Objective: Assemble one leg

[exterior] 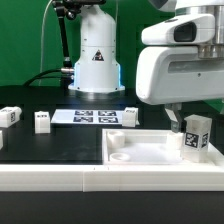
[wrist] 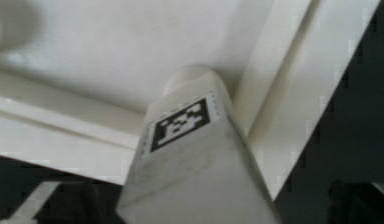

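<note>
My gripper [exterior: 186, 124] is open around a leg [exterior: 193, 135], a small white post with black-and-white tags. The leg stands upright in the near corner, on the exterior view's right, of the large white tray-like piece [exterior: 140, 158]. The leg's lower end touches it. In the wrist view the leg [wrist: 192, 150] points into the inner corner of the raised rim [wrist: 287, 60], and my gripper [wrist: 203, 212] shows only as dark fingertips [wrist: 358, 205] at its sides. Four more legs [exterior: 8, 116] [exterior: 42, 122] [exterior: 130, 117] are on the black table.
The marker board [exterior: 88, 117] lies flat on the table behind the tray-like piece. The robot's white base [exterior: 95, 55] stands at the back with cables beside it. A white ledge [exterior: 60, 175] runs along the table's front edge.
</note>
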`<action>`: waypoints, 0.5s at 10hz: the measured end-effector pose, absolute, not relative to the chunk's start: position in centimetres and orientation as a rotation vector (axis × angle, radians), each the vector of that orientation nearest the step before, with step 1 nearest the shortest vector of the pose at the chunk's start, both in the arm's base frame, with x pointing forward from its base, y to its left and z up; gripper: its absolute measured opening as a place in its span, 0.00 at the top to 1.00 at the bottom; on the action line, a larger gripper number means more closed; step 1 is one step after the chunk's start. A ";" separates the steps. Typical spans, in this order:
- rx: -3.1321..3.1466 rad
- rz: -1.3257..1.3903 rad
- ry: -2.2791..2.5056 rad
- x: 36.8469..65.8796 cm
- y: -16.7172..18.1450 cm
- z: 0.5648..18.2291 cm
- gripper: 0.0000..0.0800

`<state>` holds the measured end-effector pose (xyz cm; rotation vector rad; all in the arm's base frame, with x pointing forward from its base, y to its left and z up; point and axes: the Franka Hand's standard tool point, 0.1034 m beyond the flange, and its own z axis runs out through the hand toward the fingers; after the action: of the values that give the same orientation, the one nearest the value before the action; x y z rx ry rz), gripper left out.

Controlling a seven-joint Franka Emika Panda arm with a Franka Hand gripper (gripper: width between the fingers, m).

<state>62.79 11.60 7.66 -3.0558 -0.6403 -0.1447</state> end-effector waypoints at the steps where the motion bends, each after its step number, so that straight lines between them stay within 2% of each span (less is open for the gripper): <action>1: -3.037 -0.159 -0.739 62.9 11.4 7.7 0.19; 3: -3.031 -0.164 -0.765 62.9 11.4 7.6 0.19; 5: -3.031 -0.164 -0.764 62.9 11.4 7.6 0.51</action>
<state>62.91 11.39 7.64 -3.0314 -0.7645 -0.1643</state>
